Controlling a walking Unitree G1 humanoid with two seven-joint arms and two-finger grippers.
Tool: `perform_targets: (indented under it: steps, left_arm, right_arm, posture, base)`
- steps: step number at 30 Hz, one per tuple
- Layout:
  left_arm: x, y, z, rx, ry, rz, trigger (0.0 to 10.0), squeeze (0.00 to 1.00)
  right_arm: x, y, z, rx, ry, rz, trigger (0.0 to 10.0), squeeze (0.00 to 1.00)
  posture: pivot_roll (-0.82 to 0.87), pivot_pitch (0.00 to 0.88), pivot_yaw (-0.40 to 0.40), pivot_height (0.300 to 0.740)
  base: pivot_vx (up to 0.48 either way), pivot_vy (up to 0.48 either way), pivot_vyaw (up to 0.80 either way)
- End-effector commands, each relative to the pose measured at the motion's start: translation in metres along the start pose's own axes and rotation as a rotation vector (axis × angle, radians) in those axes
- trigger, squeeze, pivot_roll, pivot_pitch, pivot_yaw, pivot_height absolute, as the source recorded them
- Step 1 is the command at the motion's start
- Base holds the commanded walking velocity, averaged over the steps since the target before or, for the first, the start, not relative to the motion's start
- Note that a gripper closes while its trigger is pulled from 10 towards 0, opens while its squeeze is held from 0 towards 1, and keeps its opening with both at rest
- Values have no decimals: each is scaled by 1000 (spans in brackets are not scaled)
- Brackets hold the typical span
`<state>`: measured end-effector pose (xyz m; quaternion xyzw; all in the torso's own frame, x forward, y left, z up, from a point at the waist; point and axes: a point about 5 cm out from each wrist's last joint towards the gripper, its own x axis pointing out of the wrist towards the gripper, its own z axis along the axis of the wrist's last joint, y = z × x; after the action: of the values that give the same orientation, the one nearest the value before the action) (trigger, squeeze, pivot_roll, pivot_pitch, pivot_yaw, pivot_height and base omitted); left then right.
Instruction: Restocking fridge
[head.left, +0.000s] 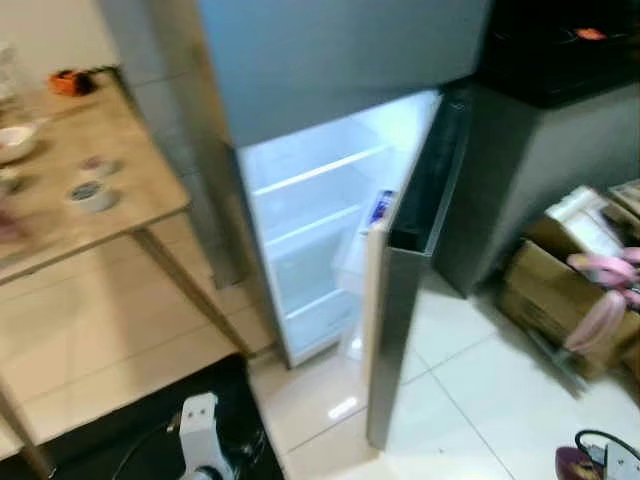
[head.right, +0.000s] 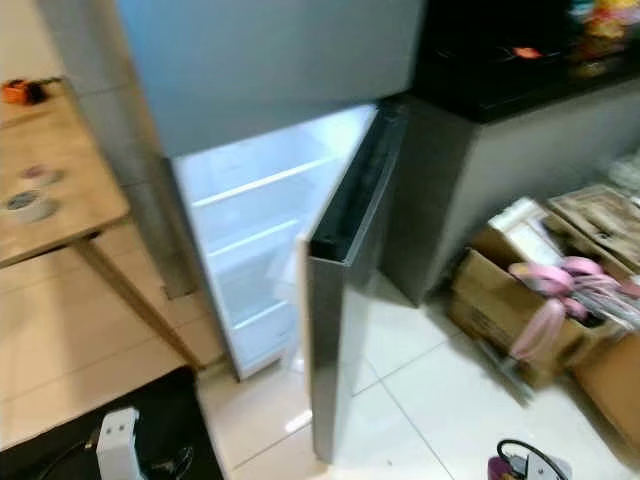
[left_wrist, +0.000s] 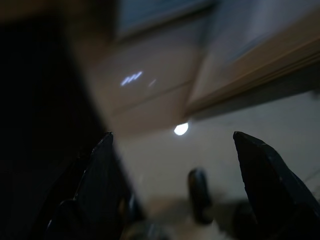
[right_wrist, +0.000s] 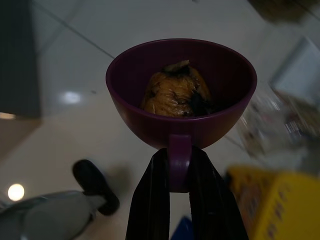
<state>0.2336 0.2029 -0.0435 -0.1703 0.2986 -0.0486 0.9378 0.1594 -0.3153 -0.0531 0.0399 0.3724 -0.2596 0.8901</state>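
Purple cup (right_wrist: 181, 92) handle sits clamped between right gripper (right_wrist: 179, 172) jaws; left gripper (left_wrist: 175, 150) jaws apart

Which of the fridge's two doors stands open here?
The lower grey fridge door stands open, swung out to the right and showing lit white shelves. The upper grey freezer door above it sits shut.
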Motion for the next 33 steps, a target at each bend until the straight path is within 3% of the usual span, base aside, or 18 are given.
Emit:
perform_targets:
  steps: [1, 4, 8, 12, 18, 20, 27, 33]
  left_arm:
    - [2, -5, 0, -9, -16, -20, 10000, 0]
    - [6, -9, 8, 19, -33, -23, 10000, 0]
    - [3, -5, -1, 29, 3, 15, 10000, 0]
    - [-10, 6, -29, -14, 96, 94, 10000, 0]
    - [-24, 15, -54, -34, 178, 160, 10000, 0]
    - [-39, 23, -76, -43, 254, 209, 10000, 0]
    - [-49, 28, -87, -54, 291, 243, 10000, 0]
    - [-47, 27, -86, -46, 291, 236, 10000, 0]
  right_arm:
    - [-1, -2, -5, 7, 20, -9, 10000, 0]
    - [-1, -2, -5, 8, 18, -9, 10000, 0]
    - [-1, 0, -5, 4, 19, -4, 10000, 0]
    - [-1, 0, -6, 6, 24, -1, 10000, 0]
    - [-1, 1, -7, 7, 27, 2, 10000, 0]
    - [-1, 2, -7, 12, 27, 3, 10000, 0]
    - [-1, 2, -7, 13, 27, 8, 10000, 0]
    - [-1, 3, -6, 13, 25, 13, 10000, 0]
  posture:
    - [-152, 76, 57, 740]
    - [-151, 70, 63, 740]
    - [-154, 69, 65, 740]
    - [-149, 75, 64, 740]
    - [-152, 78, 65, 740]
    - [-154, 80, 66, 740]
    - [-151, 80, 66, 740]
    - [-148, 78, 67, 740]
  base:
    - [0, 0, -563]
    - [0, 0, 0]
    - [0, 0, 0]
    - [0, 0, -800]
    - [0, 0, -800]
    - [0, 0, 0]
    - [0, 0, -192]
    - [0, 0, -402]
